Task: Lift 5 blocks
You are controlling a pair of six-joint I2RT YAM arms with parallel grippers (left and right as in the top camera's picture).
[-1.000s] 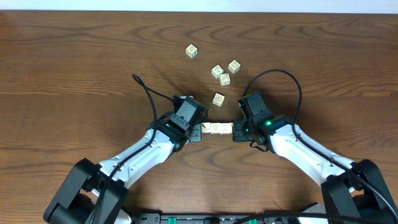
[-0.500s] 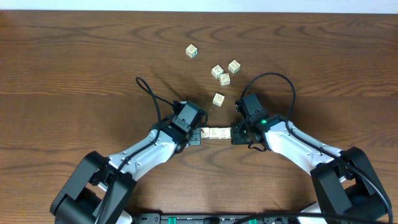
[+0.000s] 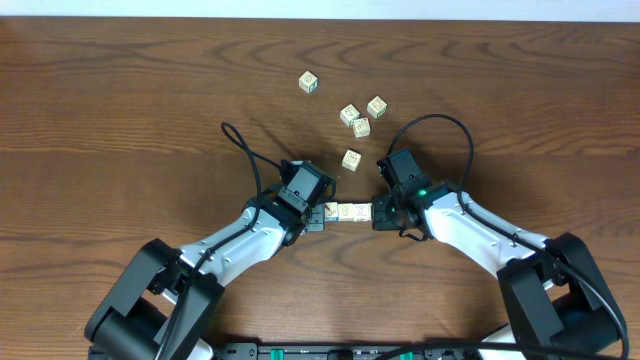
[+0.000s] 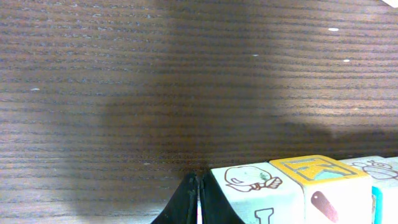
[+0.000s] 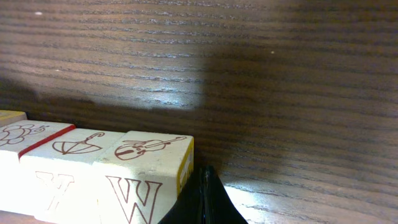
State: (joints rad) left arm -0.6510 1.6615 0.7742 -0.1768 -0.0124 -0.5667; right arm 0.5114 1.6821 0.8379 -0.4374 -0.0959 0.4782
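Just below the centre of the overhead view, a short row of blocks (image 3: pixel 349 211) lay end to end, pressed between two fingertips. The left gripper (image 3: pixel 325 213) butted its left end and the right gripper (image 3: pixel 374 213) its right, each with fingers closed together and clasping nothing. Both arms slanted in from the bottom corners. Five loose blocks (image 3: pixel 351 159) lay above on the counter (image 3: pixel 120 120).

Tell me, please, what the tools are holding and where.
A row of blocks, squeezed between the shut left tool and shut right tool, one pressing on each end.
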